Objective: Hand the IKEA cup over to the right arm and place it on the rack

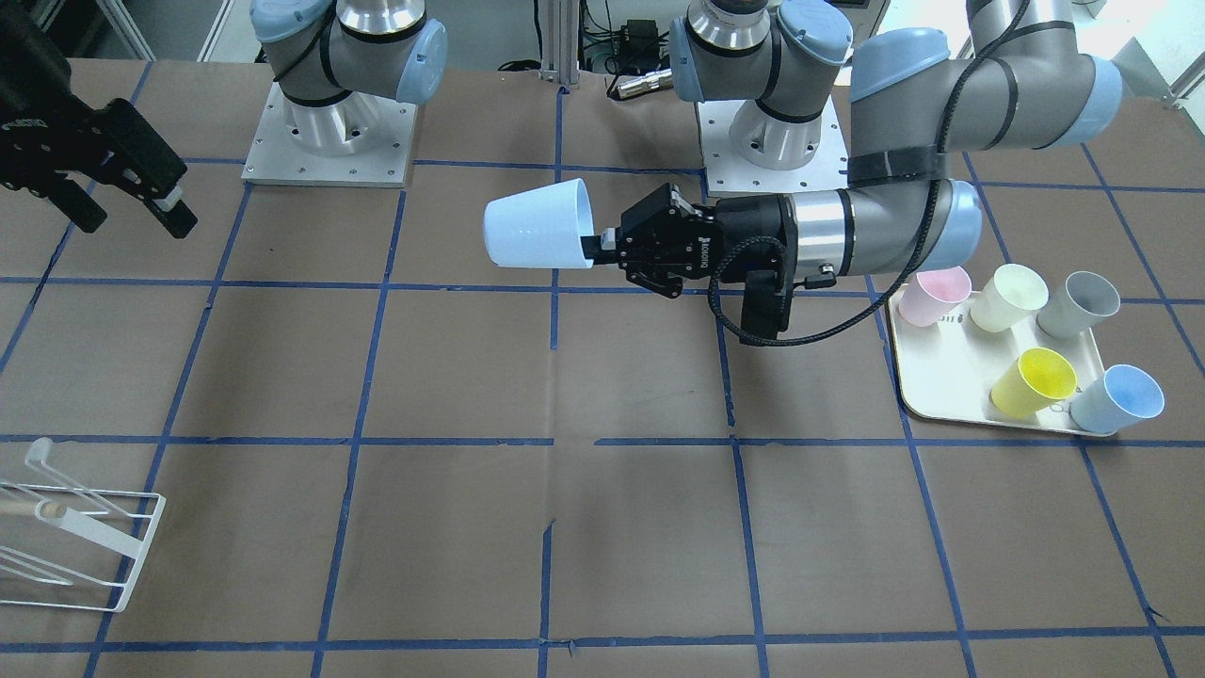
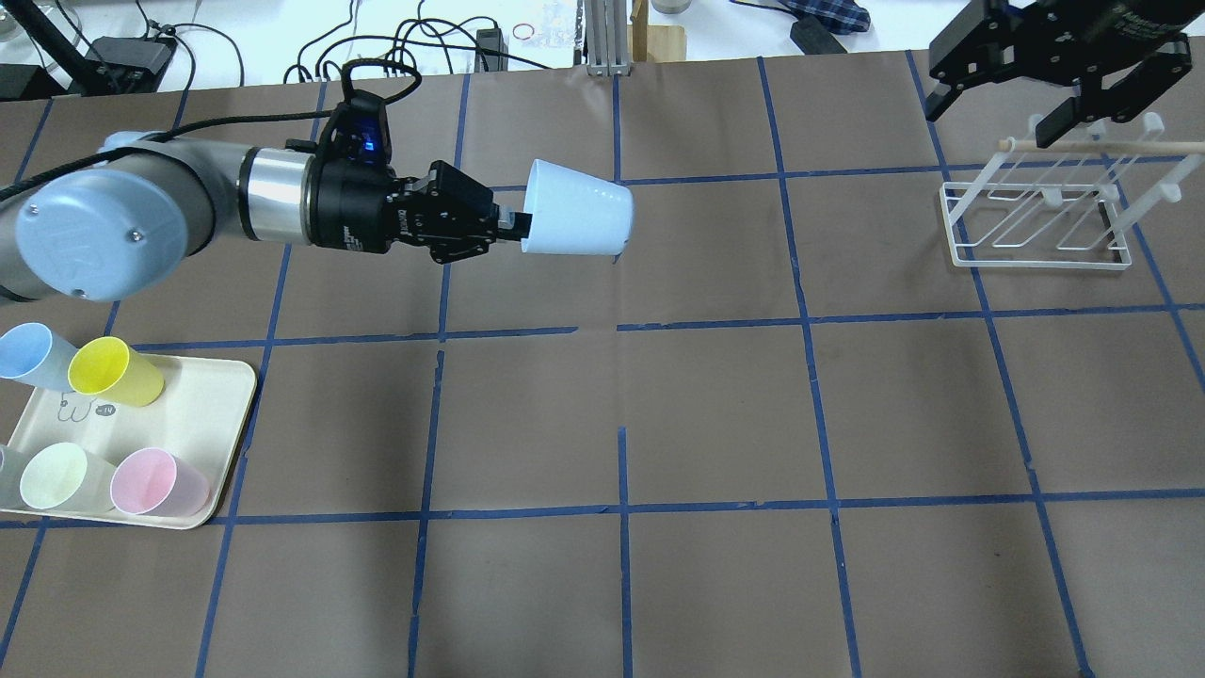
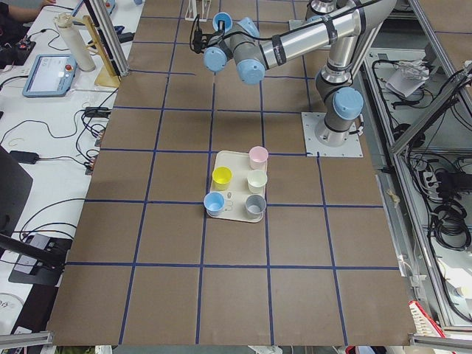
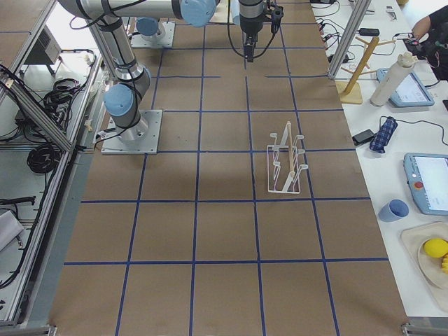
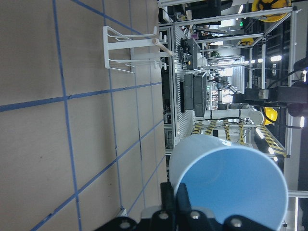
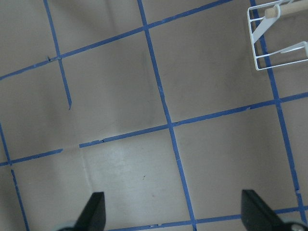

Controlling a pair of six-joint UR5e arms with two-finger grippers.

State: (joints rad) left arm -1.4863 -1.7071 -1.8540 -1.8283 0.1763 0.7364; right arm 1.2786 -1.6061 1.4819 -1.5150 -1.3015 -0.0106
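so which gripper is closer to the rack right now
Right. The right gripper hangs open, high beside the rack; the left gripper is mid-table, shut on the IKEA cup.

Brown gridded table: rack, cream tray.

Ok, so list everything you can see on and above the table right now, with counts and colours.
IKEA cup: 1, pale blue, held on its side in the air over the middle of the table.
tray: 1, cream, on the table at the robot's left.
cups upright on the tray: 5, namely the pink cup, pale green cup, grey cup, yellow cup and light-blue cup.
rack: 1, white wire with a wooden dowel, on the table at the robot's right.
table: 1, brown cover with a blue tape grid.
left gripper: 1, black, shut on the IKEA cup's rim.
right gripper: 1, black, open, in the air by the rack.
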